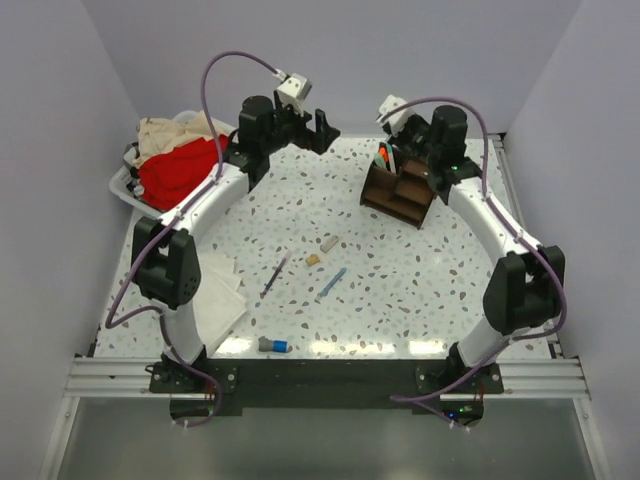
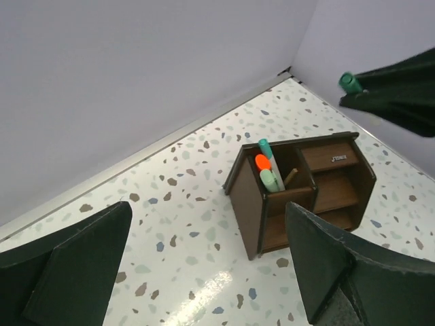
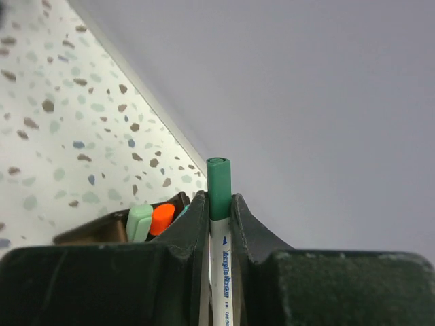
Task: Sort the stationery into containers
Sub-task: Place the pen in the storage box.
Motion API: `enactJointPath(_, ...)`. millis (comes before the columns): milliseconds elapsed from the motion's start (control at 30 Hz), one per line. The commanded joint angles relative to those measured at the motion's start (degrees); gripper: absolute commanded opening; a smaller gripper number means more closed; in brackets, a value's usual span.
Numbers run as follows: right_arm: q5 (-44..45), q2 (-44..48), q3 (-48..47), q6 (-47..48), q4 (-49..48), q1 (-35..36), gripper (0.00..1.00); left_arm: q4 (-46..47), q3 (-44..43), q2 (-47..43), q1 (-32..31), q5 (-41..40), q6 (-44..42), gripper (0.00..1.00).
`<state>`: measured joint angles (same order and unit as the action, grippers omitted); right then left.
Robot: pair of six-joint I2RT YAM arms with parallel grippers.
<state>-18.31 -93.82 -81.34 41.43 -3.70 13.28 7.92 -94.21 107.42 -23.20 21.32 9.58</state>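
The dark brown organizer (image 1: 398, 192) stands at the back right; its tall compartment holds a pale green marker (image 2: 270, 180), an orange highlighter (image 2: 262, 161) and a teal-capped pen (image 2: 265, 146). My right gripper (image 3: 219, 212) is shut on a white marker with a green cap (image 3: 219, 183), held upright just above the organizer (image 3: 88, 234). My left gripper (image 2: 211, 272) is open and empty, raised at the back, left of the organizer (image 2: 306, 190). On the table lie a black pen (image 1: 275, 273), a blue pen (image 1: 331, 284), two tan erasers (image 1: 313, 259) and a grey-blue stub (image 1: 273, 345).
A white basket (image 1: 122, 185) with red and beige clothes sits at the back left. A white folded cloth (image 1: 218, 290) lies by the left arm. Grey walls close in the back and both sides.
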Motion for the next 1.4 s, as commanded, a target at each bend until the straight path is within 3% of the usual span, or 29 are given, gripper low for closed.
enactJointPath(0,-6.4,-2.6,-3.1,-29.8,-5.6,-4.6,0.00,-2.7,2.3,-3.3,0.5,-5.1,-2.7,1.00)
enactJointPath(167,-8.1,-7.2,-4.2,-42.8,-11.8,-6.4,0.00,-2.1,9.1,-4.1,0.4,0.2,-1.8,1.00)
enactJointPath(333,-7.4,-12.7,-5.3,-48.5,-17.4,-6.8,0.00,-3.8,10.4,-3.6,0.3,0.2,-4.5,1.00)
enactJointPath(667,-7.4,-20.2,-8.8,-49.1,-21.5,-6.9,0.00,-4.8,9.6,-1.4,0.1,-1.8,-11.2,1.00)
enactJointPath(967,-6.3,-20.5,-6.1,-46.0,-23.1,-7.0,0.00,-5.1,9.7,-1.0,-0.1,-4.3,-13.2,1.00)
enactJointPath(1133,-5.2,-18.2,-1.2,-44.6,-25.7,-7.0,0.28,-4.9,11.2,-1.9,0.0,-5.6,-14.3,1.00)
enactJointPath(1367,-4.4,-15.1,2.8,-44.2,-26.9,-7.0,0.46,-4.5,13.0,-3.4,0.1,-5.9,-14.9,1.00)
